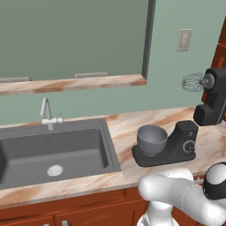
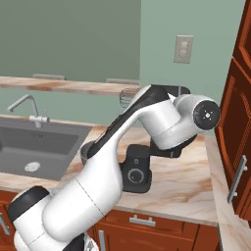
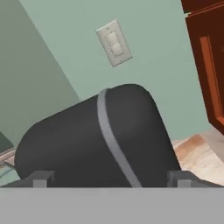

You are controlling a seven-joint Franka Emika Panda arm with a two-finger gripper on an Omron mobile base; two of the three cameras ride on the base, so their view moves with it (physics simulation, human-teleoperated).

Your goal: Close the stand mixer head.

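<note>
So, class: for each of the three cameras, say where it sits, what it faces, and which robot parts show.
Left base view: behind-left, facing the grey sink and dark grey tilted-up stand mixer head; white arm at lower right.
Right base view: behind-right, facing the same counter; arm crosses the middle.
Hand view: on the hand, facing the mixer head; pincer fingertips at bottom.
Shared: both base views show the white wall switch.

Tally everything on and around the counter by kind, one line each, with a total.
Stand mixer, with its stand mixer head tilted up, whisk, bowl and base: 1
Sink: 1
Faucet: 1
Wall switch plate: 1
Total: 4
</note>
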